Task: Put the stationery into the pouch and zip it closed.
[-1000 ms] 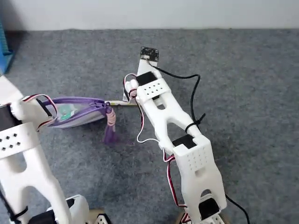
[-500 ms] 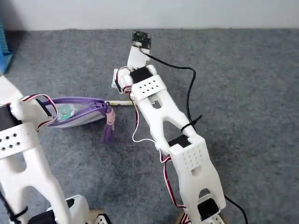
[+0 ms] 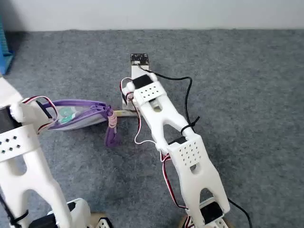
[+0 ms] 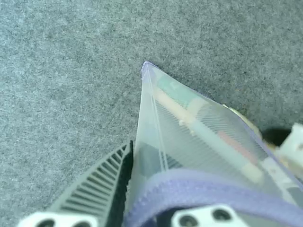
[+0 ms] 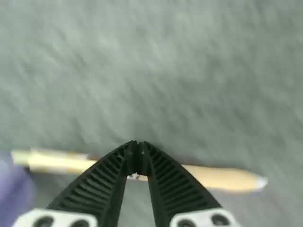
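Surface: grey carpet (image 3: pixel 247 95) covers the table; both arms stand on the near side
Pouch (image 3: pixel 78 116): see-through with a purple zip band, on the left of the carpet, one end at the left arm and the other pointing toward the centre
Pouch contents: in the left wrist view (image 4: pixel 189 137) a cream stick, a pinkish one and a green-and-white item lie inside against the clear wall; the green-and-white item also shows through from above
Zip: the purple tassel (image 3: pixel 111 135) hangs at the pouch's centre-facing end and trails onto the carpet; how far the zip is open cannot be told
Pencil (image 3: pixel 122 113): cream-coloured, outside the pouch, flat on the carpet just beside the tassel end, lying crosswise between the pouch and the right arm's head
Left gripper (image 4: pixel 142 170): jaws clamped on the pouch's side, one ribbed black finger pressed to the clear wall, the zip band running across by its mount
Right gripper (image 5: pixel 137 146): jaws together, tips meeting with no gap, directly over the pencil's (image 5: pixel 213 177) middle; contact with the pencil cannot be told
Edge item: a blue object (image 3: pixel 4 52) at the far left border, well apart from the pouch
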